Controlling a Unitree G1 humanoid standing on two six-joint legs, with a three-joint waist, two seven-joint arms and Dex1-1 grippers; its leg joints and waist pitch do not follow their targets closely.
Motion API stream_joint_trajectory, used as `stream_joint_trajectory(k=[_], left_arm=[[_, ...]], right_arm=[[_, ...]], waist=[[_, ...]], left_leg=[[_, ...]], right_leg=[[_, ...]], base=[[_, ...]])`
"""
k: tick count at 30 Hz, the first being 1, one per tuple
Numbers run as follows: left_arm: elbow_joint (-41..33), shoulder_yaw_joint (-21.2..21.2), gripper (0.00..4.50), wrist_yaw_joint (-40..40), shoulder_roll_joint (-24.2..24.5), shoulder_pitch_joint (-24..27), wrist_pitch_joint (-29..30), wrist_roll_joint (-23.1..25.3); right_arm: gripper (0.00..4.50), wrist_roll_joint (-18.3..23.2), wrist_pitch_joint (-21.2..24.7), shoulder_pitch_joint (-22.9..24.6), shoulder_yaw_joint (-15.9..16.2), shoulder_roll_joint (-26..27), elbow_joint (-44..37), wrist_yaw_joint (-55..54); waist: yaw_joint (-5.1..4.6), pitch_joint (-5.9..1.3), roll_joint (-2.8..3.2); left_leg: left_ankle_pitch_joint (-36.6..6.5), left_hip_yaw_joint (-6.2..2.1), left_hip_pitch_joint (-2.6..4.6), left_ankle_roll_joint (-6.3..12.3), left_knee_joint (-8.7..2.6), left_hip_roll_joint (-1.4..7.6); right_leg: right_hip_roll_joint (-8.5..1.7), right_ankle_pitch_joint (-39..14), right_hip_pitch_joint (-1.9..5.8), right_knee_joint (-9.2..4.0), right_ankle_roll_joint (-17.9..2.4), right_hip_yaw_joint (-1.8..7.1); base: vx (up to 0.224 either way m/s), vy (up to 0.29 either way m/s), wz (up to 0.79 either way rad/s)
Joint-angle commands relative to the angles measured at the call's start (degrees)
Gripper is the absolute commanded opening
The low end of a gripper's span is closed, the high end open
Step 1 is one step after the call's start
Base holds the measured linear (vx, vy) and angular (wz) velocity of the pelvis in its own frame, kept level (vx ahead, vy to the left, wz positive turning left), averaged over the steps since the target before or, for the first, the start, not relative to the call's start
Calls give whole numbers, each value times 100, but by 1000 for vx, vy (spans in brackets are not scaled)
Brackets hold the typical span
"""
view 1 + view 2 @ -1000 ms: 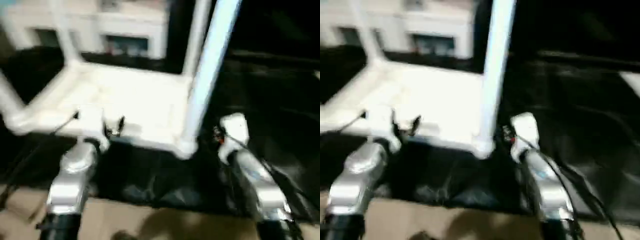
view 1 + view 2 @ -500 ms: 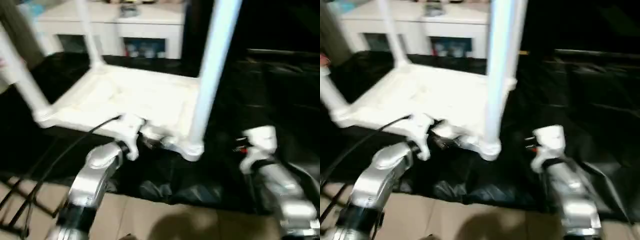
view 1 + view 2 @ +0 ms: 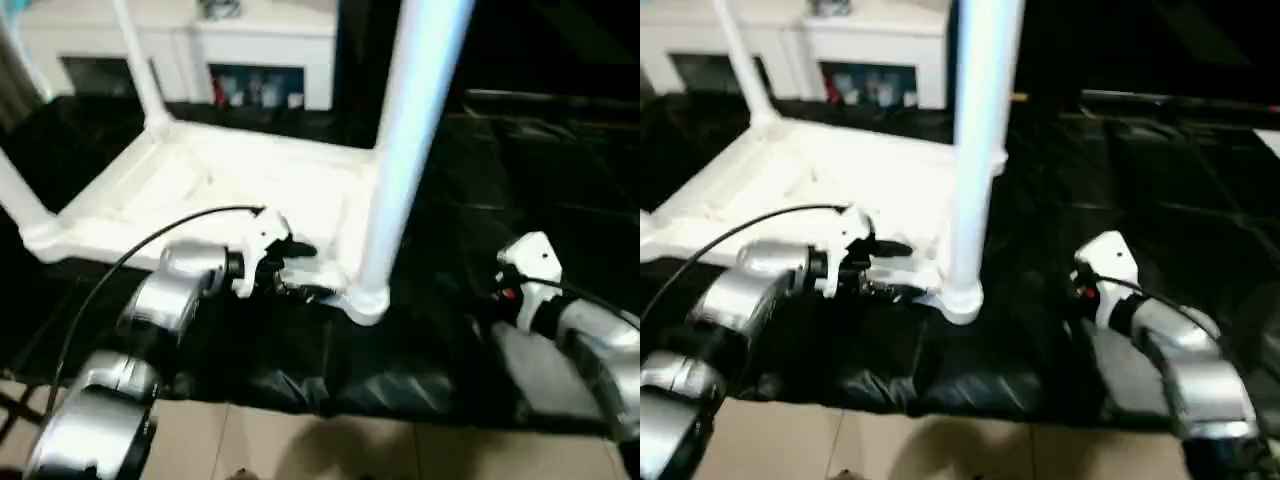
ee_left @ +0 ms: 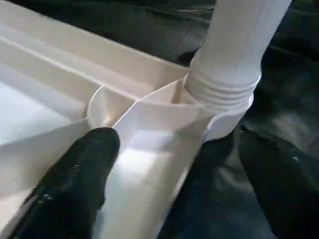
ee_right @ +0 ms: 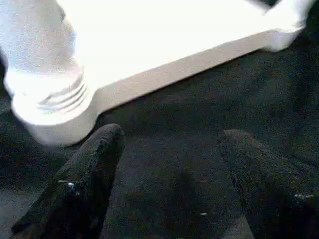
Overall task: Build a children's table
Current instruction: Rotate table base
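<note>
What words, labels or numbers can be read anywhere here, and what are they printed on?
None can be read.
The children's table and its near leg are plain white, with no print.
The left gripper and the right gripper's white housing show no lettering; a small red mark beside the housing is too blurred to read.
Items on the white shelf behind are too blurred to read.

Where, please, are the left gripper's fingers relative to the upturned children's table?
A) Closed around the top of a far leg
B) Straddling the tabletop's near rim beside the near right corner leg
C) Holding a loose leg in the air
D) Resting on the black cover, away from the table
B: the left wrist view shows one finger over the ribbed underside of the tabletop and the other outside the rim, beside the socketed leg.
</note>
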Motion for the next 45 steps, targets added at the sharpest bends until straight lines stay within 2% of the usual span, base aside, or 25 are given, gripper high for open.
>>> stream_joint_trajectory(k=[1, 2, 4, 5, 6, 7, 8, 9, 13, 14, 16, 17, 19, 20, 22, 23, 24, 26, 27, 31, 33, 36, 39, 42, 45], left_arm=[[173, -86, 400, -213, 21, -200, -76, 58], [309, -149, 400, -315, 22, -291, -122, 93], [854, -247, 386, -302, -32, -549, -519, 325], [1157, -264, 370, -250, -77, -676, -720, 461], [1272, -266, 357, -180, -94, -722, -803, 515], [1363, -255, 357, -161, -116, -755, -845, 532], [1452, -238, 338, -148, -137, -787, -881, 544], [1543, -226, 338, -93, -160, -813, -961, 573], [1771, -295, 311, 109, -208, -872, -1254, 736], [1885, -331, 300, 102, -224, -914, -1325, 781], [2130, -354, 288, 117, -263, -1031, -1468, 863], [2276, -331, 267, 120, -289, -1116, -1541, 901], [2276, -331, 258, 120, -289, -1116, -1541, 901], [2425, -296, 255, 182, -336, -1206, -1632, 971], [2533, -282, 238, 220, -365, -1274, -1680, 1025], [2634, -307, 224, 206, -376, -1340, -1676, 1094], [2645, -309, 216, 206, -376, -1347, -1677, 1102], [2740, -378, 205, 109, -360, -1416, -1618, 1194], [2785, -416, 179, 66, -356, -1444, -1615, 1241], [2849, -468, 161, 63, -356, -1489, -1617, 1323], [2912, -492, 135, 47, -360, -1527, -1631, 1401], [3002, -486, 125, 17, -386, -1596, -1621, 1541], [3030, -539, 89, 44, -378, -1633, -1596, 1637], [3043, -569, 85, 50, -382, -1649, -1555, 1713], [3039, -673, 59, -24, -366, -1628, -1544, 1837]], right_arm=[[353, 106, 78, -105, 17, -136, 49, 176], [353, 136, 93, -135, 47, -186, 68, 246], [353, 186, 118, -187, 152, -263, 65, 447], [353, 190, 107, -196, 189, -272, 64, 540], [353, 216, 131, -179, 210, -263, 26, 584], [353, 238, 144, -142, 245, -260, -36, 635], [353, 245, 144, -109, 276, -261, -80, 677], [353, 237, 139, -58, 308, -262, -138, 709], [353, 256, 172, 89, 348, -270, -297, 744], [353, 308, 232, 169, 347, -291, -421, 768], [353, 364, 293, 232, 338, -342, -531, 792], [353, 383, 351, 246, 332, -371, -599, 779], [353, 383, 351, 246, 332, -371, -599, 779], [353, 389, 393, 291, 308, -401, -682, 781], [353, 405, 436, 339, 292, -423, -772, 787], [353, 450, 505, 427, 288, -459, -901, 825], [353, 453, 512, 435, 289, -463, -914, 829], [353, 426, 498, 493, 312, -489, -948, 822], [353, 408, 490, 494, 315, -476, -935, 790], [353, 412, 517, 494, 324, -448, -969, 747], [353, 412, 523, 512, 340, -457, -1001, 747], [353, 420, 533, 486, 349, -458, -997, 697], [353, 422, 527, 446, 351, -442, -965, 681], [353, 387, 478, 418, 399, -401, -919, 655], [353, 350, 426, 384, 447, -366, -876, 633]], waist=[[47, -470, -113], [65, -456, -99], [75, -417, -120], [104, -391, -120], [144, -375, -77], [150, -363, -94], [160, -342, -109], [175, -339, -75], [178, -358, -102], [179, -369, -38], [178, -375, -59], [174, -378, 15], [169, -380, -30], [173, -381, -15], [173, -376, -28], [176, -378, 8], [171, -377, -16], [168, -380, -7], [159, -374, 15], [156, -361, 14], [161, -369, 26], [162, -374, 53], [160, -371, 46], [166, -370, 55], [156, -370, 51]], left_leg=[[557, -182, 52, 1076, -336, 494], [513, -175, 47, 1096, -328, 494], [228, -162, 50, 1025, -342, 494], [-67, -149, 67, 910, -349, 482], [-328, -152, 89, 731, -368, 503], [-425, -143, 97, 654, -380, 507], [-583, -152, 88, 498, -409, 517], [-714, -164, 114, 383, -424, 522], [-695, -175, 112, 320, -430, 519], [-643, -183, 102, 305, -430, 517], [-608, -181, 95, 346, -427, 509], [-598, -192, 97, 322, -429, 518], [-617, -188, 97, 315, -425, 516], [-611, -191, 91, 309, -422, 520], [-616, -179, 96, 342, -416, 501], [-601, -193, 82, 338, -419, 504], [-610, -190, 89, 358, -419, 508], [-627, -197, 81, 354, -423, 513], [-670, -197, 85, 330, -425, 510], [-790, -191, 94, 285, -426, 496], [-752, -204, 97, 279, -435, 513], [-734, -209, 95, 278, -434, 517], [-723, -205, 88, 298, -433, 512], [-731, -207, 88, 297, -435, 514], [-735, -207, 83, 302, -433, 511]], right_leg=[[-647, 416, 364, -132, -1622, 330], [-649, 329, 355, -146, -1642, 328], [-635, -126, 348, -220, -1592, 320], [-630, -598, 344, -299, -1475, 321], [-667, -980, 348, -336, -1392, 339], [-653, -1145, 341, -373, -1349, 336], [-652, -1405, 357, -391, -1268, 333], [-658, -1588, 353, -404, -1199, 339], [-650, -1520, 364, -413, -1116, 350], [-649, -1412, 375, -396, -1153, 349], [-634, -1236, 387, -396, -1144, 349], [-634, -1144, 384, -386, -1200, 347], [-637, -1082, 396, -382, -1229, 346], [-649, -1056, 400, -373, -1270, 350], [-626, -1097, 400, -395, -1258, 344], [-633, -1096, 417, -384, -1249, 345], [-623, -1097, 411, -393, -1220, 341], [-637, -1113, 418, -398, -1235, 340], [-633, -1164, 407, -408, -1248, 336], [-630, -1417, 409, -442, -1217, 339], [-630, -1381, 407, -431, -1204, 337], [-638, -1200, 408, -419, -1257, 341], [-638, -1130, 417, -410, -1302, 340], [-643, -1209, 419, -422, -1293, 339], [-646, -1253, 419, -422, -1277, 339]], base=[[0, 0, 0], [0, 0, 0], [0, 0, 0], [0, 0, 0], [0, 0, 0], [0, 0, 0], [0, 0, 0], [0, 0, 0], [0, 0, 0], [0, 0, 0], [0, 0, 0], [0, 0, 0], [0, 0, 0], [0, 0, 0], [0, 0, 0], [0, 0, 0], [0, 0, 0], [0, 0, 0], [0, 0, 0], [0, 0, 0], [0, 0, 0], [0, 0, 0], [0, 0, 0], [0, 0, 0], [0, 0, 0]])
